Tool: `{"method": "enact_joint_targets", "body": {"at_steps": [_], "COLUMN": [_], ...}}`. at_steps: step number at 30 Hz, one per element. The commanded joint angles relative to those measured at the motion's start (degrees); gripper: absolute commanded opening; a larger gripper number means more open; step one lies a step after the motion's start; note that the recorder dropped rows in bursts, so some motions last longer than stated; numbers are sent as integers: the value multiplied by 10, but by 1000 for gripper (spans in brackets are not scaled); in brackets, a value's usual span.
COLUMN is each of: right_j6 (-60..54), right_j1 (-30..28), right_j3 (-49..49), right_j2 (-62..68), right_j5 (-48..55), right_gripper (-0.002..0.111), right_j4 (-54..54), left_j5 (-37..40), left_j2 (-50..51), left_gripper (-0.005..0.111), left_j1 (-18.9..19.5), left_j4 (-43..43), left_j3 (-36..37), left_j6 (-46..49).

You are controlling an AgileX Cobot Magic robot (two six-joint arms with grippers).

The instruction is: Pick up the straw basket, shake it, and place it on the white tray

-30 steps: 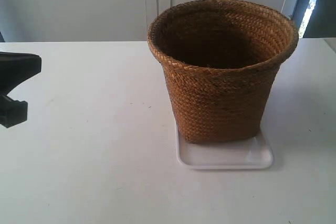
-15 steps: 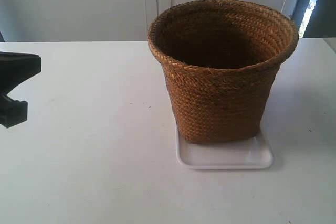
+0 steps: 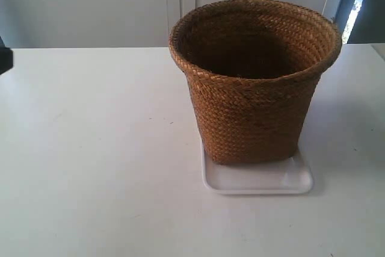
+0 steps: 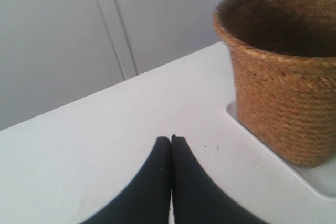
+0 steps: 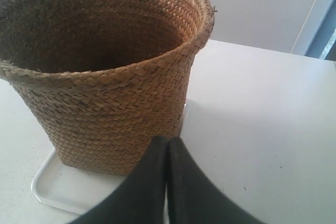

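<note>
The straw basket [image 3: 255, 88] looks light and stiff; pinch its rim. The left claw [image 4: 171, 141] and right claw [image 5: 168, 141] sit clenched, empty.

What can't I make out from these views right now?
- Bottom inside the brown braided-straw basket: too dark, every view.
- Far side of the flat white plastic tray: hidden by the basket, exterior view.
- The arm at the exterior view's left: cut off by the edge, only a dark sliver shows.
</note>
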Motion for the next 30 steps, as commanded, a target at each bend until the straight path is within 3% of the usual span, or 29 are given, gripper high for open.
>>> {"method": "enact_joint_targets", "body": {"at_steps": [1, 5, 9, 13, 15, 30], "right_j6": [-6, -6, -6, -6, -6, -6], "right_j1": [-1, -1, -1, -1, -1, -1], "right_j3": [2, 2, 2, 2, 2, 2], "right_j2": [-2, -2, -2, -2, -2, -3], "right_j5": [-3, -3, -3, -3, -3, -5], "right_gripper": [0, 0, 0, 0, 0, 0], "right_j4": [0, 0, 0, 0, 0, 0], "left_j5": [37, 39, 12, -36, 25, 41], "left_j2": [-68, -150, -235, -341, -383, -383], "left_gripper": [0, 0, 0, 0, 0, 0], "left_j1": [85, 172, 216, 217, 217, 215], "left_j4": [-2, 3, 3, 3, 3, 1], "left_j3": [55, 152, 255, 337, 337, 337], "left_j6": [-21, -9, -12, -12, -12, -12]}}
